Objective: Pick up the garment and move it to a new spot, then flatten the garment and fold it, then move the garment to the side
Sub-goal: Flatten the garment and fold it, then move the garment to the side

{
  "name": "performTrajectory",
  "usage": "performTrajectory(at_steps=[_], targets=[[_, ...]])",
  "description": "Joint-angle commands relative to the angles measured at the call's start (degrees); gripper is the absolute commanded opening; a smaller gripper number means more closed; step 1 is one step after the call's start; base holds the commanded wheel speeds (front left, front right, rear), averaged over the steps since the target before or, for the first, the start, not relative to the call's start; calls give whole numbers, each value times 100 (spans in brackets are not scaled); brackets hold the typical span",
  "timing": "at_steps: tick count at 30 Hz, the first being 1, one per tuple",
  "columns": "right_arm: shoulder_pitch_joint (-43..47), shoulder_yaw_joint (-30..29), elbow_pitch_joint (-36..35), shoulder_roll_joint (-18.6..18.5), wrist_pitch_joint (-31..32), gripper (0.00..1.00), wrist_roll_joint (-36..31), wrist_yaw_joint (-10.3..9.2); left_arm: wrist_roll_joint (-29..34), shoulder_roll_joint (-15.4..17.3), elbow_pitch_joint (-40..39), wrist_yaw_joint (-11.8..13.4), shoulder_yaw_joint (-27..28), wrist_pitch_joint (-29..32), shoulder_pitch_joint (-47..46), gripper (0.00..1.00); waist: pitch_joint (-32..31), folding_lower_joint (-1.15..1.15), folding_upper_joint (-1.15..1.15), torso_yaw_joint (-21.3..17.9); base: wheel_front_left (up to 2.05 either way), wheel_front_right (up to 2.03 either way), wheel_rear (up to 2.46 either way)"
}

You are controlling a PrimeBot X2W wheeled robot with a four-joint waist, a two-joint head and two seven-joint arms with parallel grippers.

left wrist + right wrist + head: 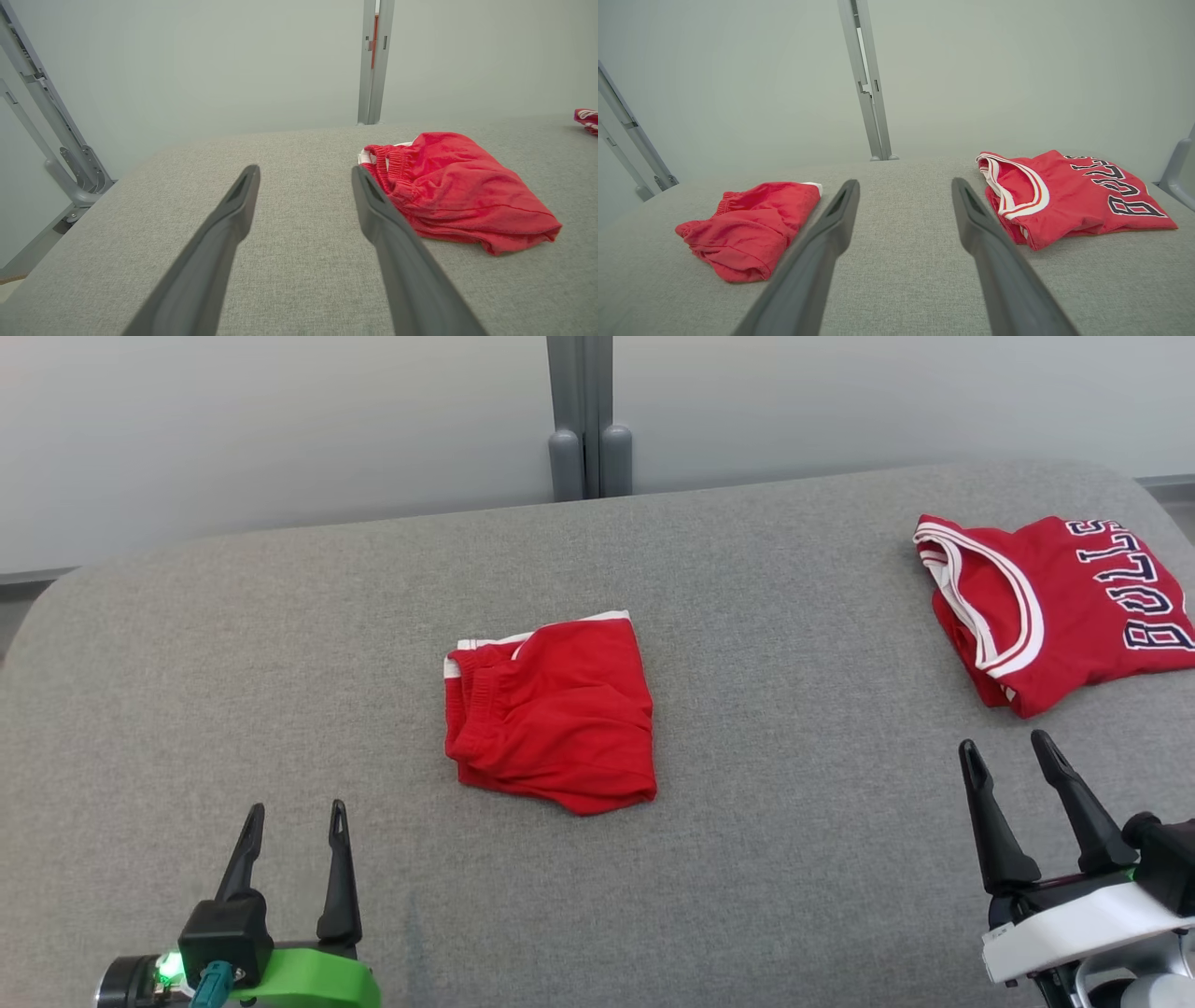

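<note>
A red garment, shorts with white trim and an elastic waistband [553, 711], lies folded in a compact bundle at the middle of the grey padded table [794, 859]. In the left wrist view the shorts [458, 191] are ahead and to the right of my left gripper [306, 169]; in the right wrist view the shorts [749, 226] are to the left. My left gripper [296, 805] hovers open at the near left, well short of the shorts. My right gripper [1003, 739] stands open at the near right. Both hold nothing.
A folded red jersey with white trim and dark lettering [1060, 607] lies at the far right of the table, just beyond my right gripper, also as the jersey [1069, 198]. A grey post [581, 420] stands behind the table's far edge against a pale wall.
</note>
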Motion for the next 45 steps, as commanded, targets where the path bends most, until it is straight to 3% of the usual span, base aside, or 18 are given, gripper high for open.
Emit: performTrajectory(at_steps=[1, 33, 40, 45], targets=[[96, 8, -35, 15, 34, 100, -41, -2, -44, 22, 37, -5, 2, -19, 120, 100, -125, 0, 0, 28, 0, 0, 0], [243, -90, -150, 0, 266, 100, -128, -2, -91, 109, 57, 44, -30, -23, 71, 100, -212, 0, 0, 50, 0, 0, 0], [-127, -302, -193, -102, 421, 100, -9, -2, 49, 30, -175, -52, -67, -21, -482, 100, 493, 0, 0, 451, 0, 0, 0], [-748, -104, 43, -280, 592, 100, 101, -2, 242, -163, -374, -126, 0, -21, -1002, 100, 1171, 0, 0, 826, 0, 0, 0]])
